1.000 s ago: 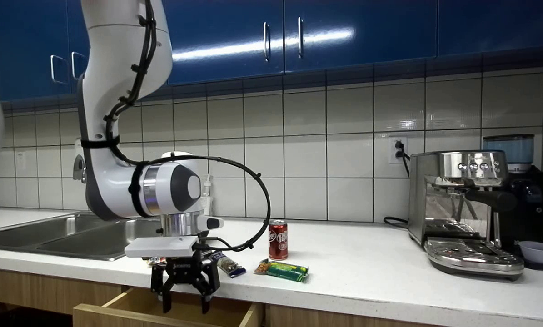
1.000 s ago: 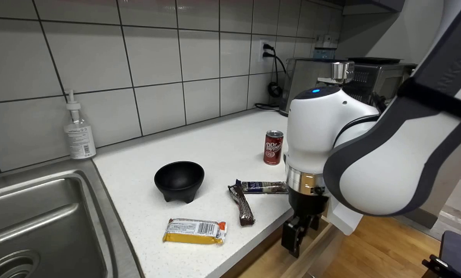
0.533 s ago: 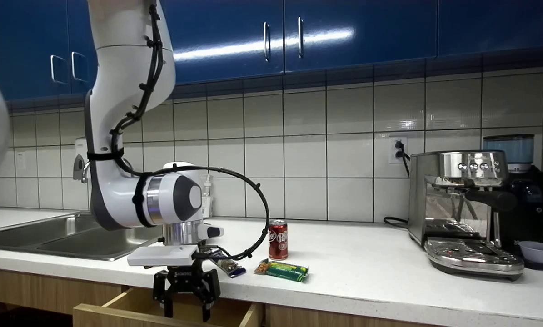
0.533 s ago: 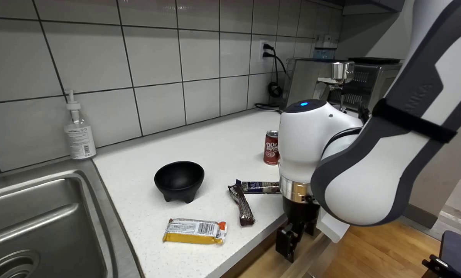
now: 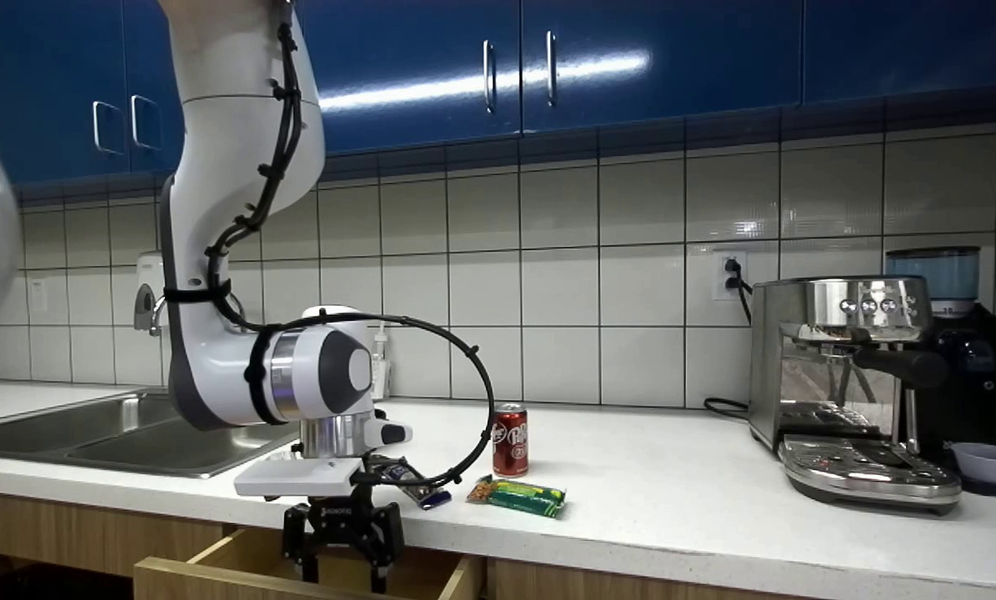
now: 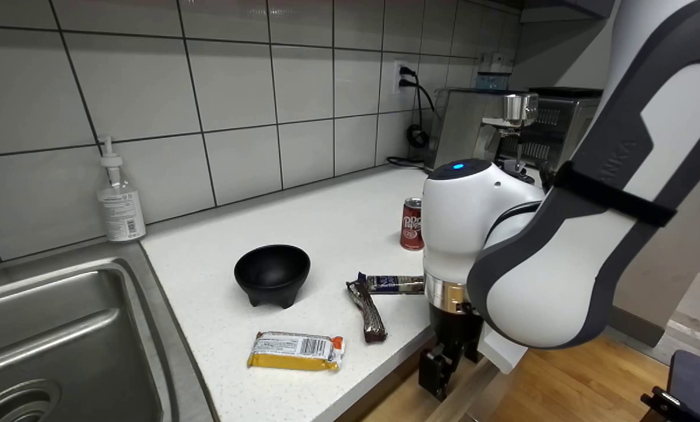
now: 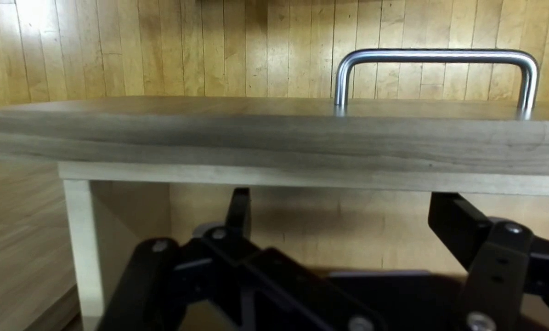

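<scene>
Just beyond the near side of the pulled-out drawer (image 5: 197,582), the gripper (image 5: 344,577) hung inside, jaws spread with nothing between them, seemingly best moved slowly and squarely, clear of the worktop (image 5: 673,508) farther back.

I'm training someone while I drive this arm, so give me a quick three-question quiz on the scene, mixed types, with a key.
1. Fill in: the tool points down at an open wooden ...... below the counter.
2. Which thing stands upright just behind the green-wrapped bar in an exterior view? A) black bowl B) red soda can C) soap bottle
3. True or false: the tool is shut around the green-wrapped bar.

Key:
1. drawer
2. B
3. False: its jaws stand apart, and the bar lies on the counter.
</scene>
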Tool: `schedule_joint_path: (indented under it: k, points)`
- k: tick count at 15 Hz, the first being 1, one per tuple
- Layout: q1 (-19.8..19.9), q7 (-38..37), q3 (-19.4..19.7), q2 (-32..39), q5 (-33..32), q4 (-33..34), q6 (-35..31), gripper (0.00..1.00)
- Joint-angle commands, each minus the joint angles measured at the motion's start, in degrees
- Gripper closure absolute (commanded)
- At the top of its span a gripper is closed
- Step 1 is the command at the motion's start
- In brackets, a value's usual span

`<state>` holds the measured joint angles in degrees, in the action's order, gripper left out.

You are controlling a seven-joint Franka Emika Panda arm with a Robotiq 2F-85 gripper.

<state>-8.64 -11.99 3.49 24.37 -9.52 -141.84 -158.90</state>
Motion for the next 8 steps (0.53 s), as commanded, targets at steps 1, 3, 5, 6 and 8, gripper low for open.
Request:
schedule_joint_path:
  k: [1, 3, 5, 6, 8]
  points:
    - [1.28, 0.60, -2.28, -0.82, 4.57, -0.96, 1.20, 0.00]
    - [1.82, 0.88, -3.11, -0.95, 7.07, -1.26, 1.52, 0.00]
    - [2.31, 1.19, -3.66, -1.09, 9.09, -1.57, 1.77, 0.00]
    - [2.77, 1.73, -4.16, -1.31, 10.07, -1.74, 2.11, 0.00]
    - [2.98, 2.10, -4.49, -1.54, 11.16, -2.21, 2.11, 0.00]
